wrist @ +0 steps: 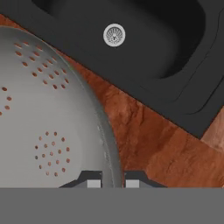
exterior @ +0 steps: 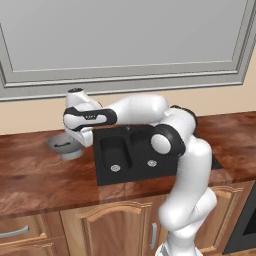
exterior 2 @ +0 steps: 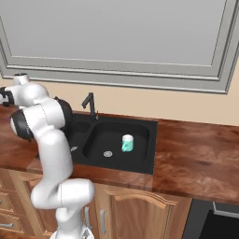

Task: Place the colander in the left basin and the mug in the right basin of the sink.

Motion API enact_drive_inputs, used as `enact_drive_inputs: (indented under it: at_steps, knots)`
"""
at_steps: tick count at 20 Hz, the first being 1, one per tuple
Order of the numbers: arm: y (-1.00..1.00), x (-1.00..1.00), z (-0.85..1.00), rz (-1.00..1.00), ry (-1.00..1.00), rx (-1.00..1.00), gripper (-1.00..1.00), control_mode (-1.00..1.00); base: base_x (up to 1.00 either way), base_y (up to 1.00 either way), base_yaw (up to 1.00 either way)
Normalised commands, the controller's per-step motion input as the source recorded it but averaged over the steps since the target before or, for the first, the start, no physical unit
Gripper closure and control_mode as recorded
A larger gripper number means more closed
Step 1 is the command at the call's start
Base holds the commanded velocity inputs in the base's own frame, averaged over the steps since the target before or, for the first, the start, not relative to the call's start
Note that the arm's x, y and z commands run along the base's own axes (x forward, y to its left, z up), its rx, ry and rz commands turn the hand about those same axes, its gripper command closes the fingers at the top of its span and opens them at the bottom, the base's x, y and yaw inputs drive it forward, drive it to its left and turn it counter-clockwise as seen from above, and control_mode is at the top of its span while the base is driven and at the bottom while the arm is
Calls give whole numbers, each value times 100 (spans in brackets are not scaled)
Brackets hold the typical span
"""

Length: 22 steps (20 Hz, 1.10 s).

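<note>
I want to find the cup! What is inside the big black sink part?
The teal mug stands upright inside the right basin, beside its round silver drain. Whether the mug holds anything cannot be seen from here.

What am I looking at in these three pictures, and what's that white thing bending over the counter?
The white thing is a robot arm in a computer-rendered kitchen. Two pictures come from cameras behind it, to its left and right; the third looks along its hand. On the brown wooden counter sits a matte black double sink. A small teal mug already stands in the wider right basin. The narrower left basin holds nothing yet. Left of the sink rests a grey metal colander with small holes. The gripper has its fingers closed on the colander's rim, one tip on each side.
</note>
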Motion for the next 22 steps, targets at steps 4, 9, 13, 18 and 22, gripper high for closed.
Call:
enact_drive_inputs:
  at_steps: [4,9,13,18,22]
  knots:
    - [-39,-23,13,-21,0,1,100,-100,0,0,0]
    - [-37,-20,10,-21,-4,0,100,-100,0,0,0]
    - [-35,-15,5,-22,-5,0,100,-100,0,0,0]
    - [-31,-11,1,-21,-5,0,100,-100,0,0,0]
    - [-28,-2,0,-17,0,0,100,-100,0,0,0]
